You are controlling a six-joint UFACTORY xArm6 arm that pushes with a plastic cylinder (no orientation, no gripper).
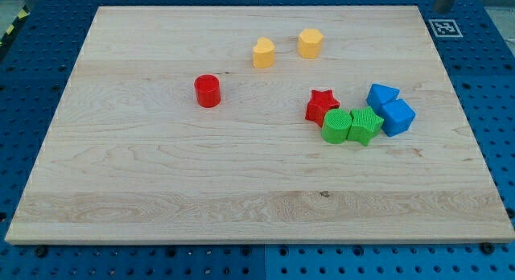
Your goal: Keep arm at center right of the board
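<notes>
The wooden board [161,175] carries several blocks. A red cylinder [208,91] stands left of centre. Two yellow blocks [263,52] [310,43] sit near the view's top centre. A red star [322,105], a green cylinder [336,126], a green star [365,125] and two blue blocks [382,95] [397,117] cluster at centre right, touching one another. A short grey piece that may be my rod shows at the view's top right edge; my tip [442,8] is there, beyond the board's corner and far from the blue blocks.
A black-and-white marker tag [445,27] lies just off the board's top right corner. Blue perforated table [491,87] surrounds the board on all sides.
</notes>
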